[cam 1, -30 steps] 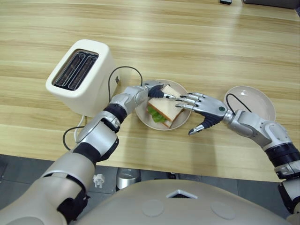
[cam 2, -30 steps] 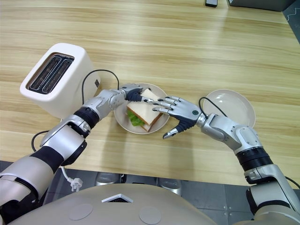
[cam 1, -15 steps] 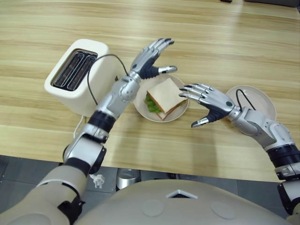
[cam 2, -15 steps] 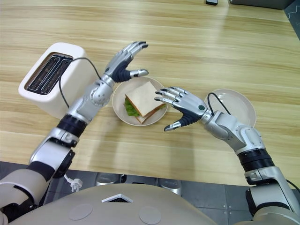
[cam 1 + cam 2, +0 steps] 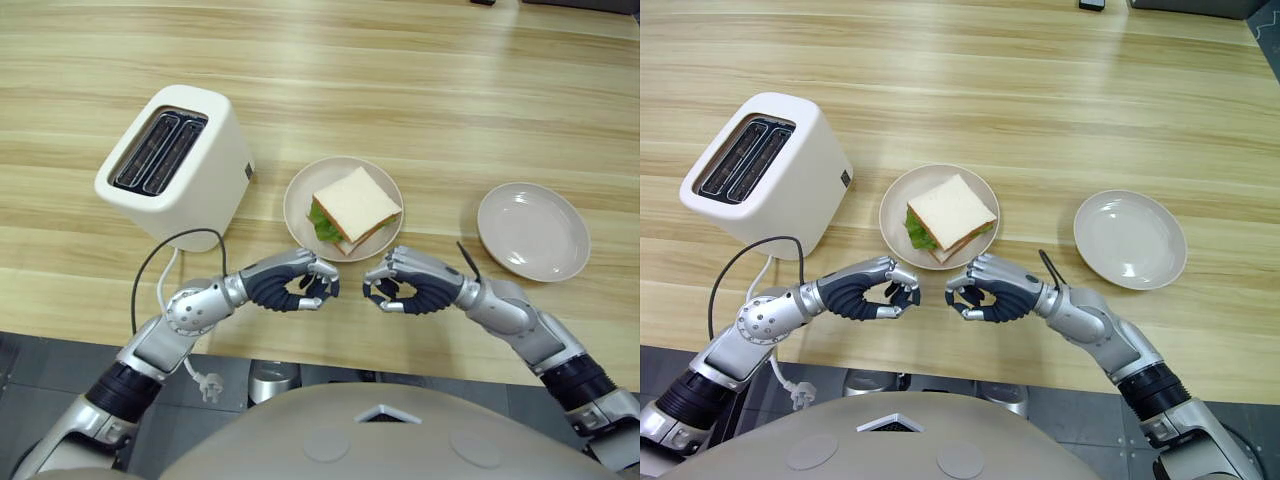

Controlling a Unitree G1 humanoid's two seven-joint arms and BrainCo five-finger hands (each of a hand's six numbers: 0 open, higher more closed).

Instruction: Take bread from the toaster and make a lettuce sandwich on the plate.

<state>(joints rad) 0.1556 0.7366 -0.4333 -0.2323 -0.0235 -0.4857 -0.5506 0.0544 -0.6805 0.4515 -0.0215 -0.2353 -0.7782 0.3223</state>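
On the plate (image 5: pixel 300 195) rests the lettuce sandwich (image 5: pixel 355 205); nearer, left hand (image 5: pixel 290 289) and right hand (image 5: pixel 415 293) hover, fingers clenched, grasping nothing

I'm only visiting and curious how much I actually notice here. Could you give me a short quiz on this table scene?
1. True or false: the sandwich lies on the plate next to the toaster.
2. Pick one. The robot's left hand and right hand are: A) each gripping a slice of bread; B) curled and holding nothing; C) pressing down on the sandwich.
3. Short answer: what green filling pokes out between the bread slices?

Key: 1 true; 2 B; 3 lettuce.
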